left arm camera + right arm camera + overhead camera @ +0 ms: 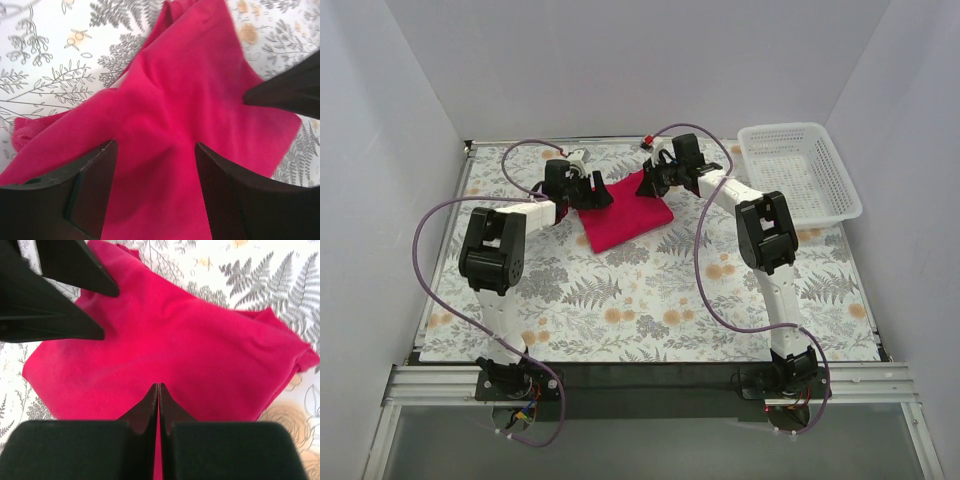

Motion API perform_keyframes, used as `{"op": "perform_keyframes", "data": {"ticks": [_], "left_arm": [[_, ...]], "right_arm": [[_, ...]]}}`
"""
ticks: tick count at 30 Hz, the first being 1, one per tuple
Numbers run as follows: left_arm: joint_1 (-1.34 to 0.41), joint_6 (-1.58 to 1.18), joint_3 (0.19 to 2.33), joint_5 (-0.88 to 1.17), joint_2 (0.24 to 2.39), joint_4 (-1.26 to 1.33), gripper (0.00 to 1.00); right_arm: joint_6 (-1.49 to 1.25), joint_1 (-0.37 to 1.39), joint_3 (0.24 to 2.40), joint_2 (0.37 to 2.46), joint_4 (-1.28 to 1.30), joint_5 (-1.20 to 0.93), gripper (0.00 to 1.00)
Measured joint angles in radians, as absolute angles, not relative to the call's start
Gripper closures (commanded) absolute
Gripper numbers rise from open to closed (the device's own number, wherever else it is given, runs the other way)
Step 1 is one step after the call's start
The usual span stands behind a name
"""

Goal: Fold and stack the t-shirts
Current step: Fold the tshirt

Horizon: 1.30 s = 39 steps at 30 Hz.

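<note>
The magenta-red t-shirt (625, 215) lies folded into a rough square on the fern-patterned table, far middle. My left gripper (590, 190) hangs over its left edge, open, with its fingers (95, 185) spread just above the wrinkled cloth (190, 100) and holding nothing. My right gripper (655, 180) is over the shirt's far right part with its jaws pressed together (158, 386) above the cloth (190, 340); no cloth shows pinched at the tips. The left gripper's open fingers (75, 270) show at the upper left of the right wrist view. The neck tag is hidden.
A white plastic mesh basket (800, 170) stands at the far right corner. The fern-and-flower tablecloth (650, 300) spreads in front of the shirt. Purple cables (440, 270) loop from both arms. White walls close in the table on three sides.
</note>
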<state>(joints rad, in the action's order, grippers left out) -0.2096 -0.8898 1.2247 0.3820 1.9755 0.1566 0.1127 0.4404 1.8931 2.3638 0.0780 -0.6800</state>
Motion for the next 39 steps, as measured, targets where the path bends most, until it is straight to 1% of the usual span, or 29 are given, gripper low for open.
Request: {"op": "perform_keyframes", "data": {"ticks": [4, 12, 18, 22, 28, 29, 34, 39], "left_arm": [[-0.206, -0.939, 1.280, 0.382, 2.073, 0.149, 0.41], [-0.183, -1.007, 1.389, 0.361, 2.154, 0.160, 0.42], [-0.152, -1.054, 1.392, 0.353, 2.167, 0.191, 0.41], [-0.135, -1.065, 1.372, 0.309, 2.154, 0.227, 0.41], [-0.113, -1.058, 1.283, 0.295, 2.048, 0.294, 0.40], [-0.109, -1.055, 1.274, 0.305, 2.023, 0.303, 0.38], [-0.103, -1.066, 1.212, 0.422, 1.869, 0.345, 0.38], [-0.105, -1.133, 1.064, 0.583, 1.737, 0.407, 0.39]], "right_arm": [[0.096, 0.440, 1.857, 2.363, 0.080, -0.662, 0.99], [0.083, 0.438, 1.746, 2.360, 0.087, -0.633, 0.99], [0.084, 0.432, 1.714, 2.341, 0.072, -0.628, 0.99], [0.097, 0.417, 1.703, 2.328, 0.081, -0.669, 0.87], [0.095, 0.358, 1.745, 2.308, 0.119, -0.756, 0.86], [0.081, 0.350, 1.768, 2.309, 0.124, -0.767, 0.86], [-0.050, 0.323, 1.943, 2.338, 0.097, -0.811, 0.88], [-0.241, 0.333, 2.045, 2.429, -0.002, -0.850, 0.90]]}}
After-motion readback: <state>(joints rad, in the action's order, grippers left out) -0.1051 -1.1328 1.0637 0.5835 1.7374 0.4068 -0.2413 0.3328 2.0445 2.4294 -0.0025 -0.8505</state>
